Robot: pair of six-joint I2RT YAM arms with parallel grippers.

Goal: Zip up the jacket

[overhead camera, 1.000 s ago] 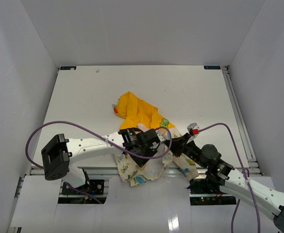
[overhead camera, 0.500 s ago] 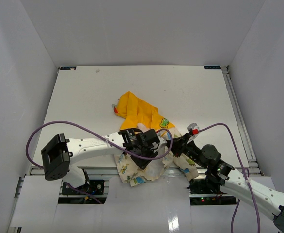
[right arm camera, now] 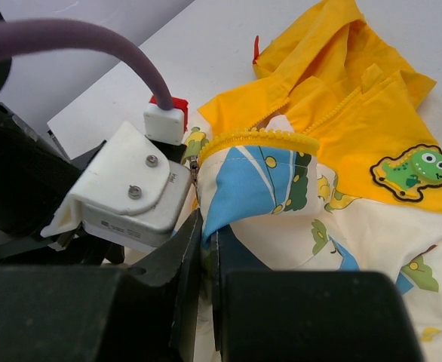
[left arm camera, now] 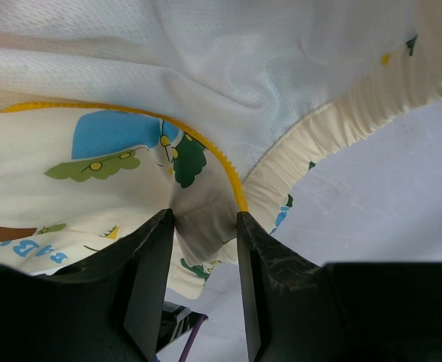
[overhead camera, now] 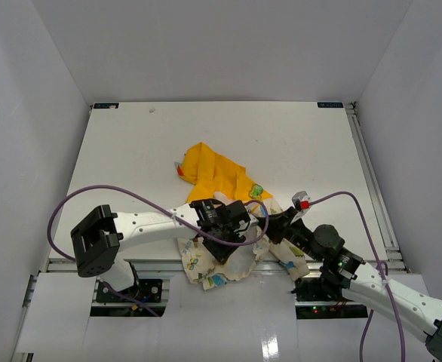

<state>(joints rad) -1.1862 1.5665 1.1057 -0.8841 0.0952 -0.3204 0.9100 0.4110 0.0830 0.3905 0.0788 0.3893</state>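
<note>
The jacket (overhead camera: 215, 175) lies bunched at the table's near edge, its yellow hood toward the far side and its cream printed body hanging over the front. My left gripper (left arm camera: 204, 222) is open. A fold of cream fabric beside the yellow zipper strip (left arm camera: 228, 170) sits between its fingertips. My right gripper (right arm camera: 208, 226) is shut on a blue-printed corner of the jacket (right arm camera: 357, 105), just below a curved length of yellow zipper teeth (right arm camera: 259, 137). In the top view the left gripper (overhead camera: 232, 226) and the right gripper (overhead camera: 270, 222) sit close together over the cloth.
The white camera housing (right arm camera: 127, 196) of the left wrist sits right beside my right fingers, with a purple cable (right arm camera: 93, 41) above it. A metal rail (overhead camera: 153, 264) runs along the table's front edge. White walls (overhead camera: 32, 113) enclose the table.
The left arm's elbow has shifted slightly to the right. Both grippers and the jacket stay almost where they were.
</note>
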